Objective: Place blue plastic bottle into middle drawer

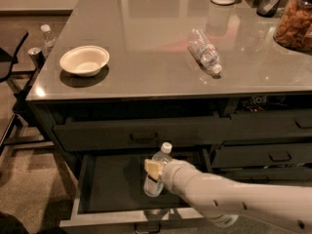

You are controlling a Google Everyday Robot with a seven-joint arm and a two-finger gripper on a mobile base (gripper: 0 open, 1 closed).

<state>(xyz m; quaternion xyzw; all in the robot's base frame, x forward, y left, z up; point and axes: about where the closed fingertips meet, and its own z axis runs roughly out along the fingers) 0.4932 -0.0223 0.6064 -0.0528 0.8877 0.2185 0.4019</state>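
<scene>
Blue plastic bottle (157,177): recorded as clear, faintly bluish, with white cap and white label bearing dark print. It is clasped by the tool (153,171) over the middle drawer (80,191); pale yellow is noted at the fingertip, cream-white along the arm (234,199). Drawer interior: dark; rim: pale grey. Counter (156,28): glossy grey-brown. Bowl (85,60): cream. Ribbed bottle (204,51): clear, multicoloured label.

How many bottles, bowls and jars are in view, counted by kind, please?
Bottles: 3 (the blue plastic bottle, held by the gripper over the open middle drawer; a ribbed clear bottle lying on the countertop; a small bottle beyond its left edge)
Bowls: 1 (white bowl on the countertop)
Jars: 1 (jar of snacks at right)
Total: 5
</scene>
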